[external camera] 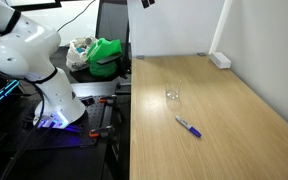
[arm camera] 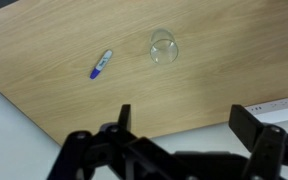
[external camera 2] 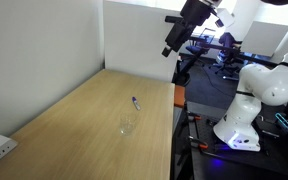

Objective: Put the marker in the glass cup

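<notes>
Wooden worktop (external camera: pixel 224 110); arm (external camera 2: pixel 259 85) up high, fingers (arm camera: pixel 125 120) wide, empty. Glass cup (arm camera: pixel 164 46) upright mid-worktop, fragile + tippy. Marker (arm camera: pixel 102 64) lies flat near it, not touching. Looks light, stiff, slick, prob rolls; I'd pinch mid-barrel w/ 2 fingers.
</notes>
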{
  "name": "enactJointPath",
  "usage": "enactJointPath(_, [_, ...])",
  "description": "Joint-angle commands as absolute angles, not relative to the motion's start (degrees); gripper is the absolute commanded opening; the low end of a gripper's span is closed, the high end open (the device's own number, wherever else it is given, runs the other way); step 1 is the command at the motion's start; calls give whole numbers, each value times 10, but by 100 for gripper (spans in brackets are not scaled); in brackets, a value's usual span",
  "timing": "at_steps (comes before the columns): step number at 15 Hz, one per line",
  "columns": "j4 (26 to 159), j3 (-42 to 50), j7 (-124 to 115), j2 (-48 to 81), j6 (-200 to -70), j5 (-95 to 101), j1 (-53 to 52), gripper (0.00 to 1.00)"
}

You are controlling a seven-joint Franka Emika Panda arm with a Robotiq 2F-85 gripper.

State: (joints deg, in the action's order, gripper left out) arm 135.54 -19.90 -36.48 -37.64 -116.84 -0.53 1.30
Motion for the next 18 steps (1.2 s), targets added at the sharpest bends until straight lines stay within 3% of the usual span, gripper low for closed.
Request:
enactJointPath(1, [1361, -190, -411, -361, -1203, 17, 35, 100])
enactJointPath(18, [1419, -97, -518, -294, -1287, 64, 94, 100])
